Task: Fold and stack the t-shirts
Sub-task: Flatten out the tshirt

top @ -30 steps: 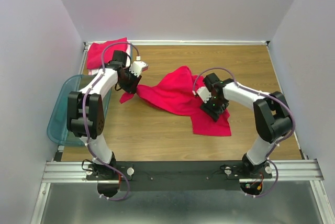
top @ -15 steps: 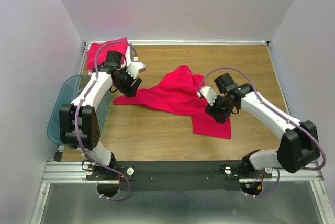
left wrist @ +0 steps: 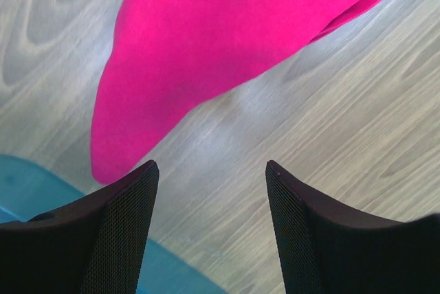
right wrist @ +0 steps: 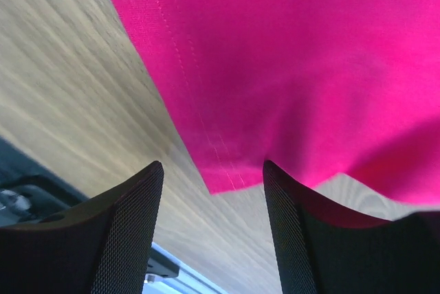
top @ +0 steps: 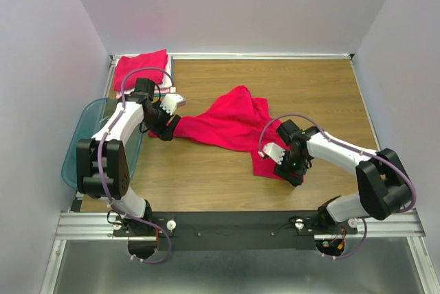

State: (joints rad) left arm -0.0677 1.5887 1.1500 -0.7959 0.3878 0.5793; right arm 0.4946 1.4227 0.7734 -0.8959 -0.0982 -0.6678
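Observation:
A loose red-pink t-shirt (top: 227, 126) lies crumpled across the middle of the table. Its left tip (left wrist: 103, 160) rests on the wood just ahead of my left gripper (top: 163, 128), which stands open with nothing between its fingers (left wrist: 124, 225). My right gripper (top: 291, 169) hovers open over the shirt's near right corner (right wrist: 223, 184), and that hemmed corner shows between the fingertips without being pinched. More t-shirts, folded and red-pink on top, sit stacked (top: 141, 69) in the back left corner.
A translucent teal bin (top: 72, 163) stands off the table's left edge, close beside the left arm, and its rim (left wrist: 27, 191) shows under the left finger. The table's metal front rail (right wrist: 158, 270) lies just beyond the right gripper.
My left gripper opened and let go of the shirt's left tip, which dropped flat on the table. The right arm slid towards the near edge, to the shirt's near right corner.

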